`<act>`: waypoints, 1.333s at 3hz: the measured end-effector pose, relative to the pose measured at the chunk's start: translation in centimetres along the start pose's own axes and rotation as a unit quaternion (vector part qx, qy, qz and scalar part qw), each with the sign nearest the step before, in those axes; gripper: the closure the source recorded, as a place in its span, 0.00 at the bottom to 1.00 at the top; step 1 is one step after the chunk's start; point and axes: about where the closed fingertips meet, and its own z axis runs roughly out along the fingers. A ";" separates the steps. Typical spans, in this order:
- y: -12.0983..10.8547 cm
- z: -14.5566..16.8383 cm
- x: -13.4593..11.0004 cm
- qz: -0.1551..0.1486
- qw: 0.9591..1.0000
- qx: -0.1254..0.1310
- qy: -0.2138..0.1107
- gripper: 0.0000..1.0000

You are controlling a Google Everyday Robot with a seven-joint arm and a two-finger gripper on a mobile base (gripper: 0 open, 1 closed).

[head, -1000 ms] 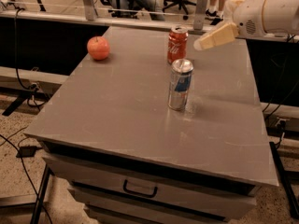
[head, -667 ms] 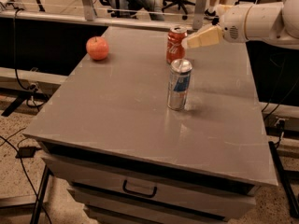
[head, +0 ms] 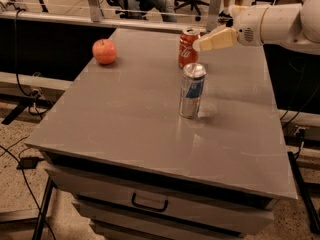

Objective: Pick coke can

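Observation:
The coke can [head: 187, 48], short and red with white script and a silver top, stands upright on the far middle of the grey table [head: 125, 114]. My gripper [head: 200, 45] comes in from the right on a white arm. Its cream-coloured fingers [head: 215, 39] point left and their tips reach the can's upper right side. The can stands on the table.
A taller silver-and-blue can [head: 192, 90] stands just in front of the coke can. A red apple [head: 104, 51] sits at the far left of the table. Drawers with a handle [head: 149, 203] are below the front edge. Chairs and a rail stand behind the table.
The gripper has moved left and slightly down, from right of the coke can to right against its upper side. The cans and the apple have not moved.

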 end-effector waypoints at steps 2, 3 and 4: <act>-1.6 4.9 0.2 0.019 0.999 0.003 -0.046 0.00; -1.9 5.8 1.1 0.022 0.999 0.016 -0.043 0.00; -1.7 6.3 2.5 0.028 0.999 0.025 -0.033 0.00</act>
